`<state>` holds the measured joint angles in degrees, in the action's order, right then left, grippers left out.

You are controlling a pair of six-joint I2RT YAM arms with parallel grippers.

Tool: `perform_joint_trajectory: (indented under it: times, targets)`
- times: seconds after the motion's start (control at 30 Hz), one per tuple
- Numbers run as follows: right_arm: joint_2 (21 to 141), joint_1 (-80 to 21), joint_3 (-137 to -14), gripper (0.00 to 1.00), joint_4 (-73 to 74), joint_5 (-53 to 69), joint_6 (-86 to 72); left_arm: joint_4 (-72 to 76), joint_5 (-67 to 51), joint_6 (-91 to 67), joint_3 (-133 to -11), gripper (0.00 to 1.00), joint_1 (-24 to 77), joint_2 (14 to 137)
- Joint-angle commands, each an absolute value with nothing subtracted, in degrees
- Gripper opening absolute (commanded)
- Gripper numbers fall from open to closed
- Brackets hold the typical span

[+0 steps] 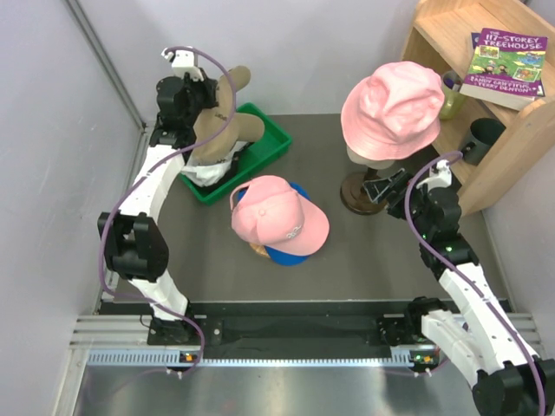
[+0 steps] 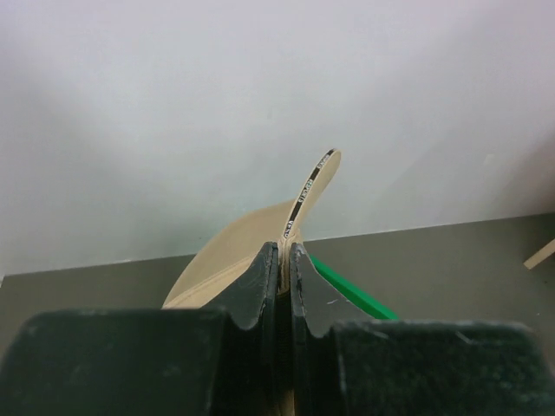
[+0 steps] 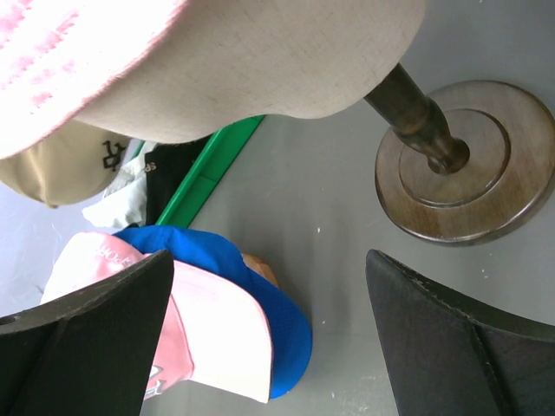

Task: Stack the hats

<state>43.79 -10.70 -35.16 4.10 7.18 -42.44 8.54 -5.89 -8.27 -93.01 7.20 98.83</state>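
Bare table (image 1: 368,253) between caps (image 1: 277,221) and stand (image 1: 351,192)

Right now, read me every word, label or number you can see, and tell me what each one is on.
"117-STOREY TREEHOUSE": cover of the book on the wooden shelf.
Smaller lines on that cover: too small to read.
Edge strip and black emblem on the tan cap: blurred, unreadable.
Marks on the pink cap: too small to read.

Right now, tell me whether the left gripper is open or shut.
Shut. In the wrist view the left gripper pinches the tan cap by its peak, jaws nearly touching.
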Motion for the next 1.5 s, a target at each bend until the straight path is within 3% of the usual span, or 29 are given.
perform_joint_trajectory:
  times: [0.0,0.2,0.43,0.57,0.83,1.17,1.47]
  targets:
    - [41.9,-10.2,-35.7,0.91,2.7,6.9,-41.7,14.2,-2.9,-7.7,-87.6,0.00,6.9,96.2]
    - [41.3,-10.3,-35.3,0.91,3.2,6.9,-41.7,12.7,-6.1,-7.1,-82.7,0.00,6.9,95.0]
    - [42.5,-10.2,-35.7,0.91,1.6,8.1,-42.0,11.9,-6.9,-7.6,-98.0,0.00,6.9,97.4]
    - [41.1,-10.2,-35.6,0.91,2.9,7.8,-41.7,12.6,-6.1,-7.3,-99.6,0.00,6.9,96.9]
    - [39.2,-10.3,-34.6,0.91,4.5,7.6,-41.7,14.4,-6.2,-8.3,-86.2,0.00,6.9,95.4]
    - [39.6,-10.4,-34.8,0.91,4.5,8.0,-42.3,11.7,-8.8,-10.1,-90.3,0.00,6.9,95.5]
    - [39.1,-10.3,-33.4,0.91,4.7,7.7,-43.4,6.1,-10.8,-11.0,-73.9,0.00,6.9,91.7]
